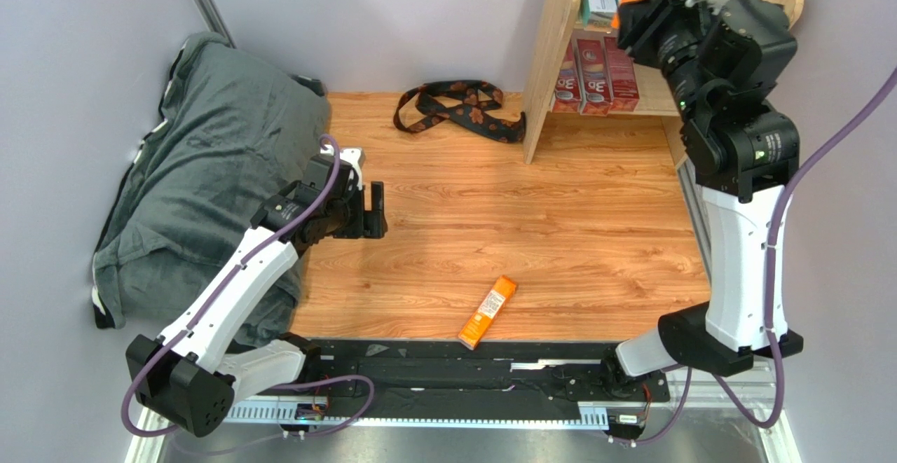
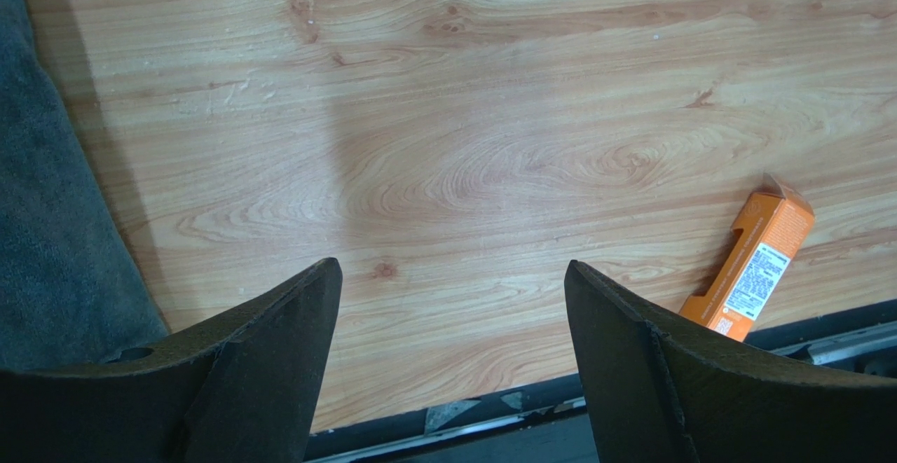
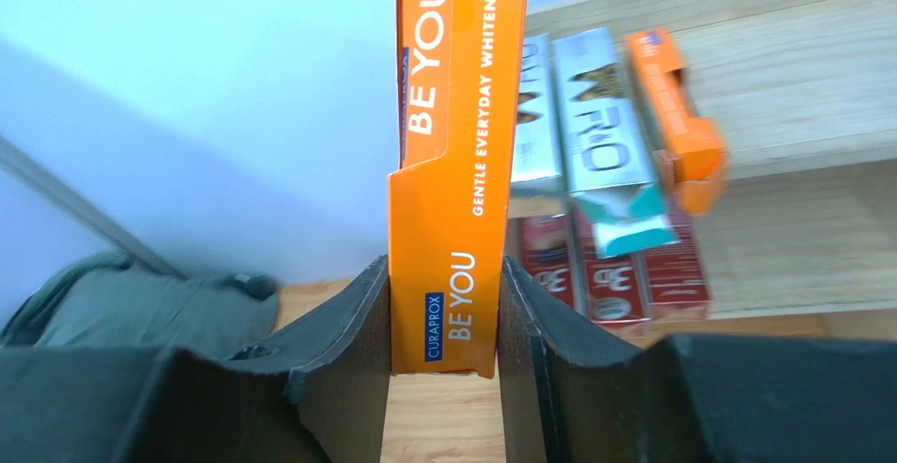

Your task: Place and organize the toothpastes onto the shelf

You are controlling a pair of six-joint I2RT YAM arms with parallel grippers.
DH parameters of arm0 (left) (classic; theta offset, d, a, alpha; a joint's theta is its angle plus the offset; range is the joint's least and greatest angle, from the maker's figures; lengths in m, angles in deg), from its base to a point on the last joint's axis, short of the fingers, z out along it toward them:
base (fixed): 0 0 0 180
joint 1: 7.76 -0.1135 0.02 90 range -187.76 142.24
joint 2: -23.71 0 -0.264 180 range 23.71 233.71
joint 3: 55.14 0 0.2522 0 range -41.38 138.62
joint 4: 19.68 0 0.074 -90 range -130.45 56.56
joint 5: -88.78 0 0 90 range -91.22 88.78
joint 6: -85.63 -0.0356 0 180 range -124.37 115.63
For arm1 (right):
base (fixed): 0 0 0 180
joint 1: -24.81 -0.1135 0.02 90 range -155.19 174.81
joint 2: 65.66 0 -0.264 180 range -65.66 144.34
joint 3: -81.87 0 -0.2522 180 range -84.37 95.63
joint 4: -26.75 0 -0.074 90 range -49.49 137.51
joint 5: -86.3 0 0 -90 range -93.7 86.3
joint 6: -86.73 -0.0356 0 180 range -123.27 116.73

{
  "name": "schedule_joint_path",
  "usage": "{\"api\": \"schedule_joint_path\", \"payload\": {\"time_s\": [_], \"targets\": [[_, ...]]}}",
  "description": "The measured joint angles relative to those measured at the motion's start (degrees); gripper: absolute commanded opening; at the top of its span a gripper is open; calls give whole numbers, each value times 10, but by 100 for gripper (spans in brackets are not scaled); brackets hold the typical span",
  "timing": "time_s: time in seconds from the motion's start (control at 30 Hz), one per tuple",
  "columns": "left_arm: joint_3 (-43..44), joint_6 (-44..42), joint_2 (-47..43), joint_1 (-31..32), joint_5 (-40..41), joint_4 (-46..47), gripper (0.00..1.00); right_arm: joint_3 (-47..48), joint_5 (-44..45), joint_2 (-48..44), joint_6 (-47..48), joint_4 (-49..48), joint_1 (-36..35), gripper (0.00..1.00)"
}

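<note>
R gripper (image 3: 442, 279) pinches 1 orange box (image 3: 458, 116), maybe over shelf (image 1: 547, 59); clear only wrist cam. L gripper (image 2: 453, 284) agape.

The left arm (image 1: 226, 295) lies bent low, and the left gripper (image 1: 375, 211) points right, its fingers (image 2: 274, 347) spread wide. The right arm (image 1: 742, 263) stands tall and reaches far forward, with the right gripper (image 3: 442, 274) clamped on both sides of an orange toothpaste box (image 3: 455, 116).

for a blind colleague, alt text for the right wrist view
The right claw grips an orange toothpaste box. Behind it, the wooden shelf holds a silver box, a teal-ended box and another orange box above three red boxes.
</note>
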Motion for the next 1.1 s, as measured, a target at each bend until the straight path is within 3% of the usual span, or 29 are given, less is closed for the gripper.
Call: {"api": "schedule_joint_path", "payload": {"time_s": [0.23,0.57,0.8,1.1], "targets": [[-3,-5,12,0,-2,4,87,0,-79,18,-13,0,164,39],[-21,-5,12,0,-18,10,87,28,-238,127,-59,2,319,40],[-24,-5,12,0,-33,10,87,67,-281,178,-91,6,374,40],[-30,-5,12,0,-55,17,87,111,-301,231,-110,-21,378,41]]}}
